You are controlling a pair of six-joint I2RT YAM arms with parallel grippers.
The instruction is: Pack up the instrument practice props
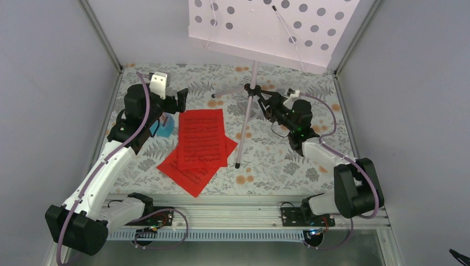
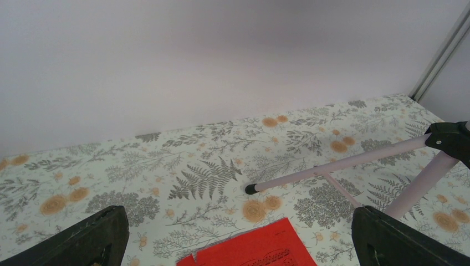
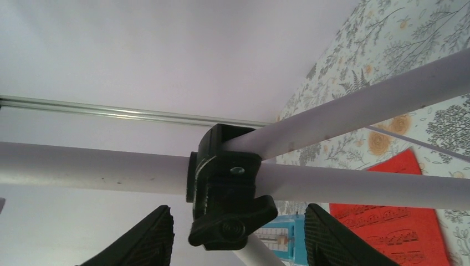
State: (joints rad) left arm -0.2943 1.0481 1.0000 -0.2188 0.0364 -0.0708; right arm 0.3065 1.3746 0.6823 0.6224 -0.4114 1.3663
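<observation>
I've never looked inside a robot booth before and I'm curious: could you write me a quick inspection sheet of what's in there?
Surface: floral tabletop, flat.
Job's things: lilac music stand upright on its tripod; red sheet-music pages lying overlapped beside it; blue metronome partly hidden by the left arm.
Clutter: nothing seen.
Grippers: left gripper open, holding nothing; right gripper open, jaws either side of the stand's black clamp knob.
Cables: lilac cables loop along both arms.
Surroundings: plain grey walls; metal rail at the near edge.
</observation>
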